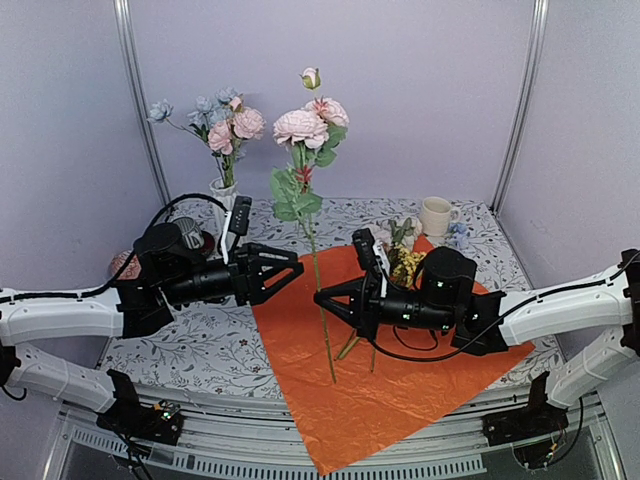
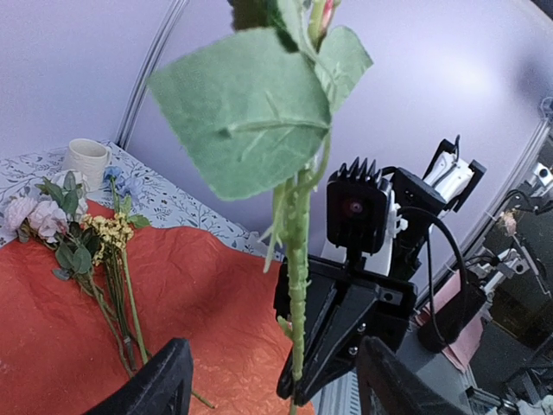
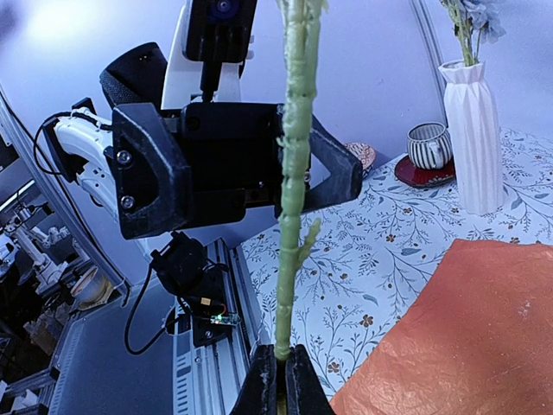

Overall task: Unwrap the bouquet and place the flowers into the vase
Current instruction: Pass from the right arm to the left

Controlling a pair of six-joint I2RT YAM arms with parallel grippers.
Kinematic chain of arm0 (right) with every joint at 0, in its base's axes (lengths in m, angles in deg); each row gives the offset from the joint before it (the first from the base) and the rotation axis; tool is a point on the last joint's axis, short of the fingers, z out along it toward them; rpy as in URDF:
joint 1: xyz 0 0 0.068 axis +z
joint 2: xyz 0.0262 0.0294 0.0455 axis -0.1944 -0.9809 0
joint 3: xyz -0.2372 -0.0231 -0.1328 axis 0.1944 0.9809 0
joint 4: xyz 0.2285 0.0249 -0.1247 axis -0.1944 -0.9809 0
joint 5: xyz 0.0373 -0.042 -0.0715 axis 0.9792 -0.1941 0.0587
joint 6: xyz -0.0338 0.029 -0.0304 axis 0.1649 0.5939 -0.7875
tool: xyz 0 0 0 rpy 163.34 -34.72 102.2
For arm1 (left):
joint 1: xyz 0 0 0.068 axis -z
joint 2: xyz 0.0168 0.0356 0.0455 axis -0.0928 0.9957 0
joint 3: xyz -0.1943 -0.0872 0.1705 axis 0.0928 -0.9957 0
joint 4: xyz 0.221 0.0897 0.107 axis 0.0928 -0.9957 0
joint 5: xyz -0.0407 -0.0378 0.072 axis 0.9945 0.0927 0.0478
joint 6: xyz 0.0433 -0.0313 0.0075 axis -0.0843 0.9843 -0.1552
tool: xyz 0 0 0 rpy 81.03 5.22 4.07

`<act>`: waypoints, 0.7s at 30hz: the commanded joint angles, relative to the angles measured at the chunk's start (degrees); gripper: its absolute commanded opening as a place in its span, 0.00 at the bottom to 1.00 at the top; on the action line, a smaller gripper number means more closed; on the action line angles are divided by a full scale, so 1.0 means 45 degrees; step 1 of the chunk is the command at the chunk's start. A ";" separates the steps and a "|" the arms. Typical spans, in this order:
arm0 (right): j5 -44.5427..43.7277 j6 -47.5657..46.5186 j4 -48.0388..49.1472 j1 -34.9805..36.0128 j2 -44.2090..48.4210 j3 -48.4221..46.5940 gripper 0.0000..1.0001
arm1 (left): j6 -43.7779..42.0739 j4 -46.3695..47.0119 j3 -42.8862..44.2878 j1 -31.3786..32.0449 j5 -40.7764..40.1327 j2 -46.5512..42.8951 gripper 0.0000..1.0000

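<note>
We take this for a robotics lab, not a home. Plain lilac-grey panels (image 1: 420, 90) set in metal posts (image 1: 140, 100) box in the table (image 1: 180, 350) like a test booth. Two robot arms (image 1: 60, 315) are fixed at its near edge by an aluminium rail (image 1: 300, 465), with loose cables (image 1: 170, 205) and lit circuit boards (image 1: 160, 412). The flowered tablecloth, the vase (image 1: 224, 195) and a mug (image 1: 435, 215) look like props. Beyond the booth we see cluttered equipment (image 3: 34, 285), too blurred to name.

Lilac walls (image 1: 420, 90) enclose a floral-patterned table (image 1: 195, 345)
</note>
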 commanded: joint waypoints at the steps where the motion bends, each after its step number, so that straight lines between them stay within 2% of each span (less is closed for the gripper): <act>1: 0.0216 -0.0323 0.0397 0.0154 -0.0238 -0.0487 0.02 | -0.0315 0.0536 0.0347 0.0182 -0.0113 0.0175 0.62; 14: 0.0397 -0.0421 0.0213 0.0282 -0.0983 -0.1013 0.02 | -0.0154 0.0647 0.0641 0.0205 0.0192 0.0649 0.48; 20: 0.0326 -0.0451 -0.0046 0.0320 -0.1218 -0.1192 0.03 | -0.0264 0.0649 0.0675 0.0203 0.0150 0.0660 0.27; 21: 0.0200 -0.0448 -0.0105 0.0314 -0.1220 -0.1194 0.07 | -0.0285 0.0616 0.0657 0.0200 0.0118 0.0643 0.21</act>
